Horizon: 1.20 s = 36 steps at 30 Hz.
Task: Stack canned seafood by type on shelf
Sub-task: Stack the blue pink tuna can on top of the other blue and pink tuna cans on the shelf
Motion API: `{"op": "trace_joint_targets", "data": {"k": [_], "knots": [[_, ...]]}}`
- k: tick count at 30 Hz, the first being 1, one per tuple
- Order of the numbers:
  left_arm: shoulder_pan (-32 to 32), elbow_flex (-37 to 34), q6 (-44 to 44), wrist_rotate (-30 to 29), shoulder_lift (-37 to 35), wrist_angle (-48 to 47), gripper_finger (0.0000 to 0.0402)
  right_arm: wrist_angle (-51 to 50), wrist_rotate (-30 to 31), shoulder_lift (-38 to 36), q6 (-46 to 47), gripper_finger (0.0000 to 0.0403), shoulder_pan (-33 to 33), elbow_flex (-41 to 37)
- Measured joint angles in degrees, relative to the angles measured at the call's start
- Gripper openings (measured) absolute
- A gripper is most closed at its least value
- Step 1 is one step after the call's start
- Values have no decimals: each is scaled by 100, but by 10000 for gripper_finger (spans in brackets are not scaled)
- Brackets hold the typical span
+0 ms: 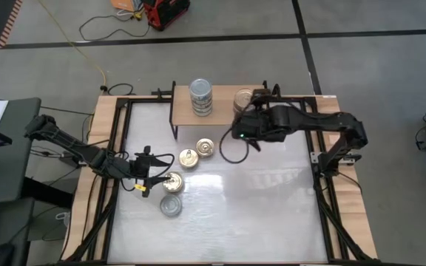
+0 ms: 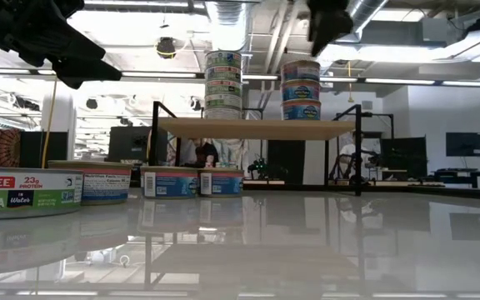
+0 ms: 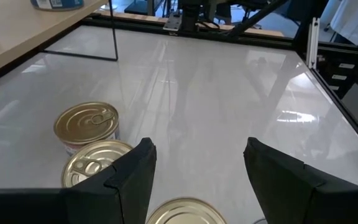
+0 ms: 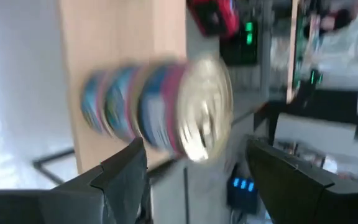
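On the shelf (image 1: 224, 105) stand two tin stacks (image 1: 201, 97), the right gripper (image 4: 194, 171) spread empty beside the gold-lidded stack (image 4: 166, 112), while the left gripper (image 3: 197, 168) gapes over loose tins (image 1: 191, 157).

Two tin stacks (image 1: 201, 97) stand on the shelf (image 1: 217, 116).

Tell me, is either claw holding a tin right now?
No. The left gripper hangs open over a gold-lidded tin on the table; the right gripper is open beside the blue-labelled stack.

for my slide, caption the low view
Two stacks of tins and stand on the shelf; more tins wait on the table.
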Motion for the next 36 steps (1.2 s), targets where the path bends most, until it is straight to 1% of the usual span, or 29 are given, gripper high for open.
{"op": "trace_joint_targets", "data": {"k": [2, 4, 8, 13, 15, 17, 20, 22, 26, 28, 30, 32, 34, 36], "knots": [[1, 2, 1, -1, 0, 0, 233, -386, 2, -56, 372, 307, -6, 0], [0, 0, 1, 0, 0, 4, 233, -583, -9, -80, 532, 307, -74, -2], [1, 1, 0, 0, 0, 11, 233, -557, 11, -76, 460, 307, -413, -20], [2, 0, -47, 96, 0, 13, 233, -428, -8, -102, 359, 306, -922, -305], [1, 2, -61, 130, 0, 14, 233, -520, -7, -103, 494, 305, -1031, -326], [1, 2, -104, 192, 0, 6, 233, -639, 2, -131, 782, 305, -993, -326], [2, 2, -187, 446, 0, -22, 233, -914, -3, -268, 1539, 305, -687, -326], [2, 2, -273, 593, 0, -22, 233, -1004, -123, -404, 2184, 305, -384, -326], [0, 2, -652, 622, 2, -233, 233, -870, -563, -566, 3443, 305, 298, -327], [0, 2, -907, 637, 4, -511, 233, -700, -595, -563, 4068, 305, 741, -466], [0, 0, -1236, 752, 6, -831, 233, -269, -622, -557, 4473, 305, 1164, -740], [0, 0, -1569, 875, 7, -1120, 233, 354, -619, -550, 4590, 305, 1547, -1130], [-4, 0, -1872, 887, 7, -1331, 233, 1234, -488, -553, 4579, 305, 1883, -1644], [-11, 0, -2094, 839, 7, -1432, 233, 2397, -239, -550, 4408, 305, 2128, -2248]]}}
